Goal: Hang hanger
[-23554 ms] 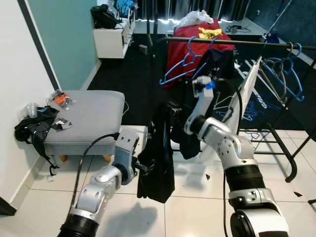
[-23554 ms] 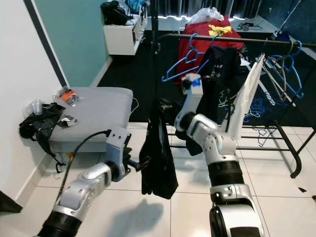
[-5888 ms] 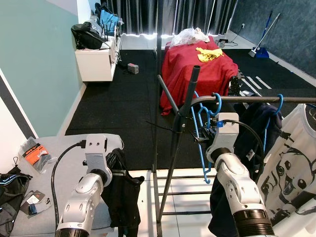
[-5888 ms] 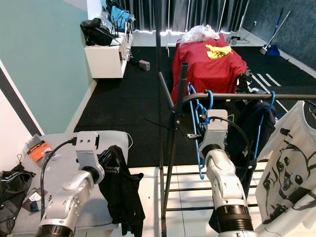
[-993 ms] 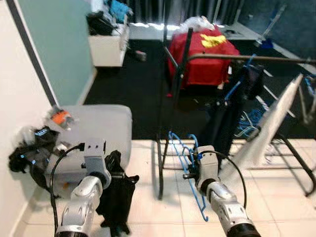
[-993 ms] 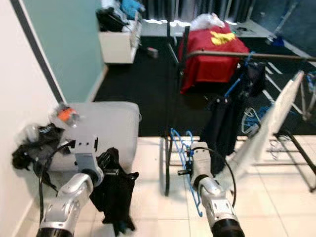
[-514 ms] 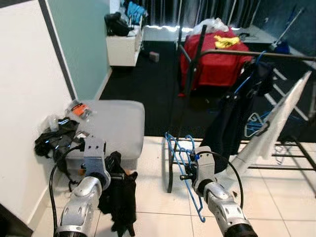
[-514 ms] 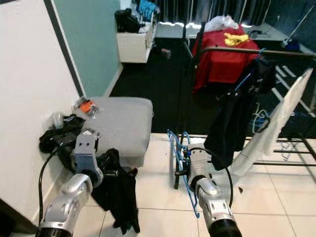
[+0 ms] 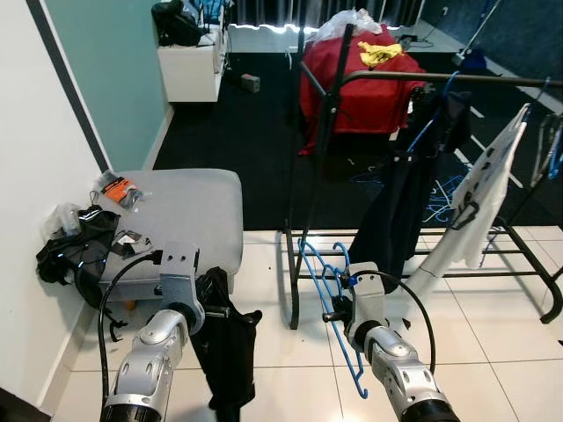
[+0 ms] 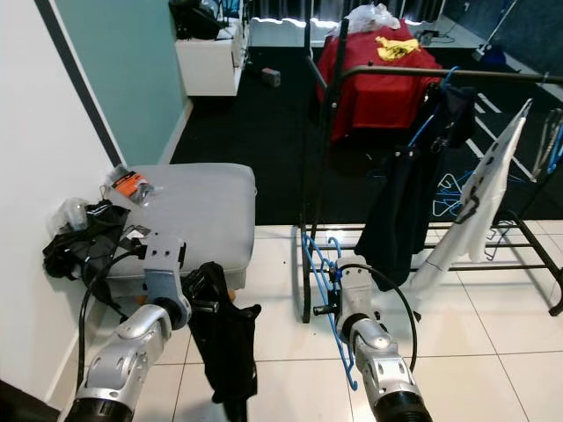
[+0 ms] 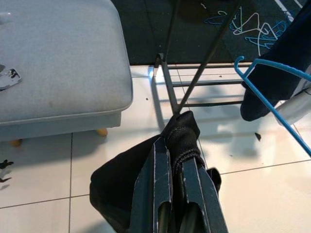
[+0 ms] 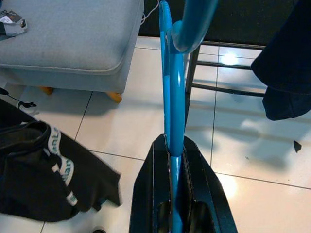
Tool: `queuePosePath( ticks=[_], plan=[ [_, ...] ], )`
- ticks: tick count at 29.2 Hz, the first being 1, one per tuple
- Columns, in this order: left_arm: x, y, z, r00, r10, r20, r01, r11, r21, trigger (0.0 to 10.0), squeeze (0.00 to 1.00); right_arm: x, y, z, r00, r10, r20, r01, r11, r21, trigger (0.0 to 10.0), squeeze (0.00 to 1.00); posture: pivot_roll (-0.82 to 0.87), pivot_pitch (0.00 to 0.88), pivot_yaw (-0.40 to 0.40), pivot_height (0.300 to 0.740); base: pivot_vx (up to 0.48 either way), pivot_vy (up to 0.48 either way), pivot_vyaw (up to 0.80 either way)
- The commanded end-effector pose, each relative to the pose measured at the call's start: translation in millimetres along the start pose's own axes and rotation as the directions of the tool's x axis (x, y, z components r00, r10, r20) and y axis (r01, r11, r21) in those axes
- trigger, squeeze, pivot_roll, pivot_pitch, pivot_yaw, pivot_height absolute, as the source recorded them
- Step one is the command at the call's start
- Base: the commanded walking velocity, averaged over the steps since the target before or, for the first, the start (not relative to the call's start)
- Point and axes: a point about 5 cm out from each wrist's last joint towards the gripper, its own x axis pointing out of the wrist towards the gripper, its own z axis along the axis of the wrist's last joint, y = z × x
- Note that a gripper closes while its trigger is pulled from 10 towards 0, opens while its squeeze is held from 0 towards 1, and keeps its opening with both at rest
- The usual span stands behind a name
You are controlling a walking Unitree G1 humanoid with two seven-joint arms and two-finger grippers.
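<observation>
White floor tiles are spreading under me, with the clothes rack point(image 9: 413, 79) standing ahead. I am pinching the blue hanger point(image 9: 330, 290) in my right tool point(image 12: 176, 160), hook end upward, well below the rail. My left tool point(image 11: 176, 160) is clamping the black garment point(image 9: 230, 352), dangling beside the grey ottoman point(image 9: 176, 211).

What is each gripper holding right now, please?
Left gripper: shut on the black garment.
Right gripper: shut on the blue hanger.
</observation>
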Motion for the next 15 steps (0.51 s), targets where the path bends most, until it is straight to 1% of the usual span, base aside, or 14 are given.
queuePosePath(
  ticks=[1,15],
  plan=[
    [0.3,1.4,1.4,1.0,0.003,0.002,-0.003,1.0,0.021,10.0,0.0,-0.9,-1.1,1.7,1.0,-0.004,0.006,0.004,1.0,0.007,10.0,0.0,0.02,0.019,-0.019,0.74,0.0,-0.398,0.0],
    [0.8,0.8,1.1,1.0,0.0,-0.002,0.0,1.0,0.023,10.0,0.0,-0.9,-1.7,2.6,1.0,-0.005,0.005,0.005,1.0,0.006,10.0,0.0,0.01,0.021,-0.019,0.74,0.0,-0.403,0.0]
  ],
)
